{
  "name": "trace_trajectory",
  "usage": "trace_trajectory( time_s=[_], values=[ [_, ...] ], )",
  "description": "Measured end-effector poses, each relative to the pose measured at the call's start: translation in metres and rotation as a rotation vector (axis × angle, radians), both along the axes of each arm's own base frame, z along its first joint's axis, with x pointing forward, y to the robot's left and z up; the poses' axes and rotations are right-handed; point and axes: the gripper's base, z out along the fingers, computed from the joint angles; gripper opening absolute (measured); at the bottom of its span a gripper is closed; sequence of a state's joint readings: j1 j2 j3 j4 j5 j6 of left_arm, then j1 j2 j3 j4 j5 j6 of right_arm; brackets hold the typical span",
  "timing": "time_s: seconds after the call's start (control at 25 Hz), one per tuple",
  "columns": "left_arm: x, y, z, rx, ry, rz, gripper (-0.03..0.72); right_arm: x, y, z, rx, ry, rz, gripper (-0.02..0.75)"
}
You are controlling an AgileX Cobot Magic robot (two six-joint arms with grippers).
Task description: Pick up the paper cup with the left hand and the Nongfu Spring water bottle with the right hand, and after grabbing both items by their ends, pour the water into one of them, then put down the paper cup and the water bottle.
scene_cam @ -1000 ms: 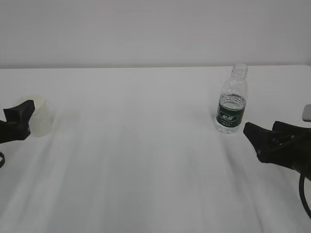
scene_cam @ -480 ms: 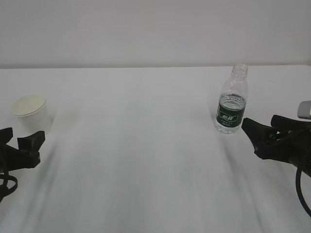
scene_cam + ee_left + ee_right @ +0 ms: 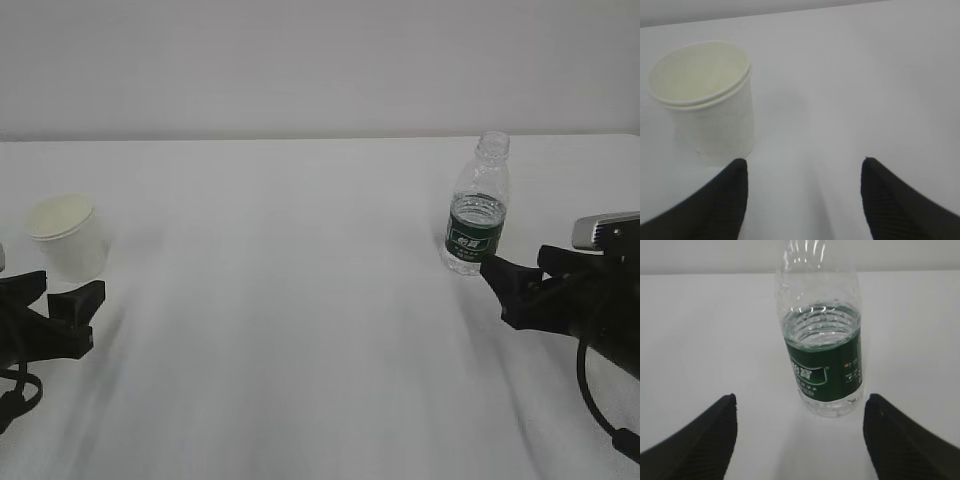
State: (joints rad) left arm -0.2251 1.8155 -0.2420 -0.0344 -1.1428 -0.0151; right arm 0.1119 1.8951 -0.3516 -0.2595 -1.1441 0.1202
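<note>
The paper cup (image 3: 68, 237) is seen upright on the white table (image 3: 300, 300) at the far left, mouth up, pale cream inside. In the left wrist view a doubled rim is seen, so two nested cups may be present; this cannot be settled from the view.

The left gripper (image 3: 62, 297) is held low over the table, just in front of the cup in the exterior view. Its jaws are spread apart and nothing is held between them. In the left wrist view the cup (image 3: 705, 100) is placed beyond the left-hand finger (image 3: 715, 205) rather than between the two fingers; the gap between the fingers faces bare table.

The middle of the table is shown bare.

The water bottle (image 3: 476, 207) is seen upright at the right, uncapped, with water (image 3: 822, 325) standing about level with the top of the dark green label.

The right gripper (image 3: 525, 272) is held just in front of the bottle, jaws released and wide, gripping nothing. In the right wrist view the bottle (image 3: 821, 340) is framed between the two fingers (image 3: 700, 440) but lies beyond their tips, not touching either.
</note>
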Motion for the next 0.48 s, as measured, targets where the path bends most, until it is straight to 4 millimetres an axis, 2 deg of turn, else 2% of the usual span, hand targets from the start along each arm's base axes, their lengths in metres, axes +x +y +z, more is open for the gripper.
trace_trajectory(
  time_s=[0.2,0.48],
  values=[
    [0.000,-0.002,0.000,0.001,-0.001,-0.026,0.505,0.020,0.002,-0.012,-0.001,0.005,0.000,0.663],
    [-0.001,-0.004,0.000,0.002,-0.001,-0.043,0.505,0.035,0.004,-0.024,-0.001,0.009,0.000,0.680]
  ],
)
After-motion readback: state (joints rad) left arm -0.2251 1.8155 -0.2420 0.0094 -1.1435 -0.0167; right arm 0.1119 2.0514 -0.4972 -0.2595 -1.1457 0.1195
